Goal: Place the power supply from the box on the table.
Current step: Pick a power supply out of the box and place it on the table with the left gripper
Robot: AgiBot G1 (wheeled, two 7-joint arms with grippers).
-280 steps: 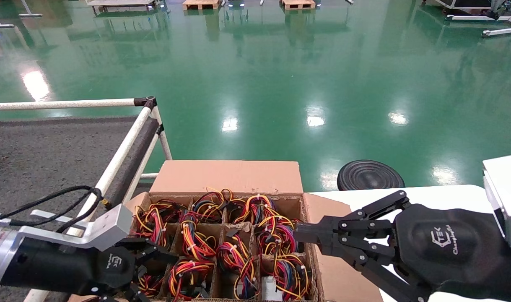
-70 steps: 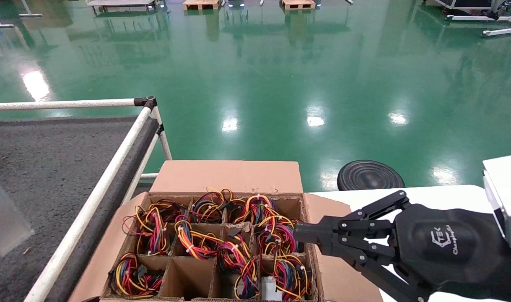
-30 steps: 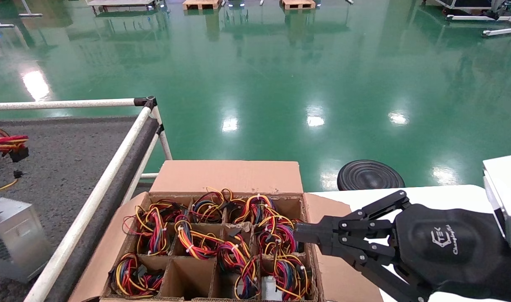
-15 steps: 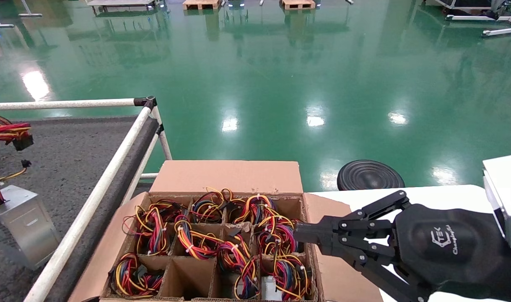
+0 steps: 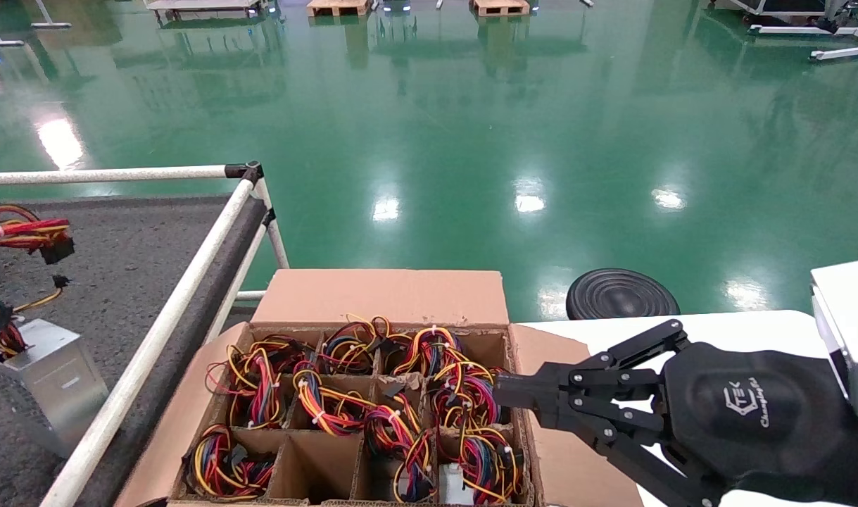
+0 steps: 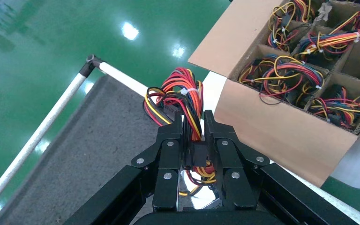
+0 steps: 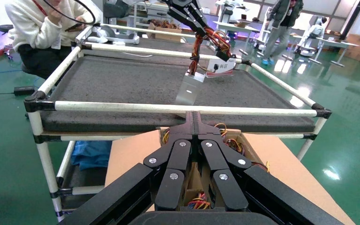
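Note:
The power supply (image 5: 45, 384), a silver case, hangs tilted by its red, yellow and black wire bundle (image 6: 180, 91) over the dark grey table (image 5: 98, 253). My left gripper (image 6: 194, 124) is shut on that bundle just above the case; it is outside the head view. From the right wrist view the case (image 7: 189, 90) dangles close to the table (image 7: 122, 79); whether it touches, I cannot tell. The open cardboard box (image 5: 379, 296) holds more wire bundles in its cells. My right gripper (image 5: 502, 391) is shut and rests motionless over the box's right edge.
White tube rails (image 5: 189, 271) separate the table from the box. One front cell (image 5: 316, 472) of the divider is empty. A white tabletop (image 5: 717, 324) lies under my right arm, with a black disc (image 5: 619, 294) on the green floor behind. A seated person (image 7: 42, 28) is beyond the table.
The left gripper, earlier in the box, has carried the power supply out, leaving a cell empty. Over the last second the case has drifted slightly rightward above the table. The right arm is unmoved.

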